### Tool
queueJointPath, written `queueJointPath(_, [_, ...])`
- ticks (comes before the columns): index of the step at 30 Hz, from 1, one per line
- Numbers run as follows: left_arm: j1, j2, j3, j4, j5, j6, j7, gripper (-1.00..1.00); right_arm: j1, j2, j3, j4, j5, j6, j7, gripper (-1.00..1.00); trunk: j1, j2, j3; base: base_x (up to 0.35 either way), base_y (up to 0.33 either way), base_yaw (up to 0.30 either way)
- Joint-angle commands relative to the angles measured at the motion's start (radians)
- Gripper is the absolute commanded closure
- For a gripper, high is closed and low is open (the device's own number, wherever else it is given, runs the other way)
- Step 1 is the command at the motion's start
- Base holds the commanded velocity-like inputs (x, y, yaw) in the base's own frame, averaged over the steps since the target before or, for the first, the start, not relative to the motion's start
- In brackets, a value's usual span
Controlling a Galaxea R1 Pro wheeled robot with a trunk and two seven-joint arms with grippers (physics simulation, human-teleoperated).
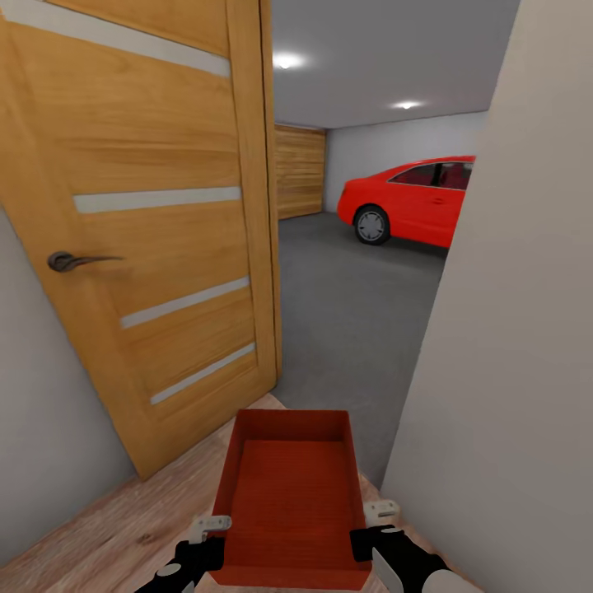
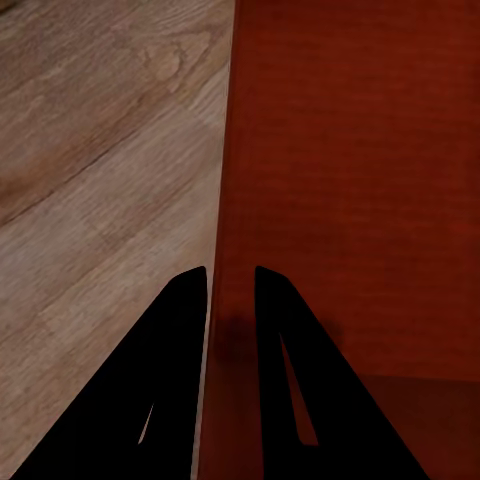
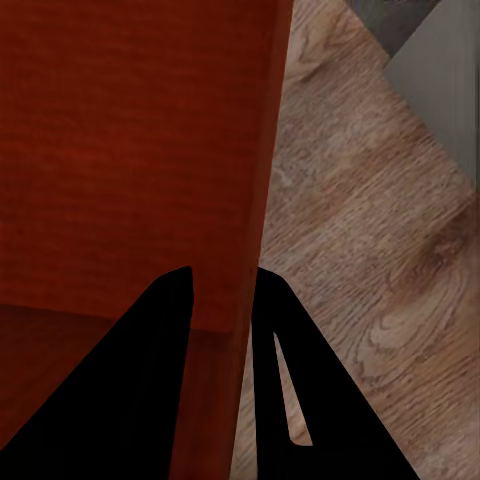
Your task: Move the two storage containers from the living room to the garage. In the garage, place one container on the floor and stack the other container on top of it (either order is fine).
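Storage container carried level and low in front of the trunk, one arm per long side, so it passes the doorway narrow end first. Left gripper pinches the left wall, one finger inside, one outside; right gripper closed likewise on the right wall. Below: wood planks. Ahead, the opening is tight: open orange door left, white wall close right. Beyond, grey concrete floor lies open; red car far right.

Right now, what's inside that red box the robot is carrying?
Nothing: the storage container shows only its bare ribbed bottom. The floor directly beneath it is covered; light wood planks show beside it.
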Motion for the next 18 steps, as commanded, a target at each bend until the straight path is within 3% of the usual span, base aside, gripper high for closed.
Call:
queueJointPath(1, [-0.001, 0.001, -0.018, -0.001, 0.006, -0.004, 0.008, 1.0, 0.0, -0.004, 0.044, 0.001, 0.018, 0.009, -0.01, 1.0, 0.0, 0.0, -0.001, 0.138, 0.058, -0.047])
queueJointPath(18, [-0.001, 0.001, -0.018, -0.001, 0.006, -0.004, 0.008, 1.0, 0.0, -0.004, 0.044, 0.001, 0.017, 0.009, -0.01, 1.0, 0.0, 0.0, -0.001, 0.17, 0.075, -0.082])
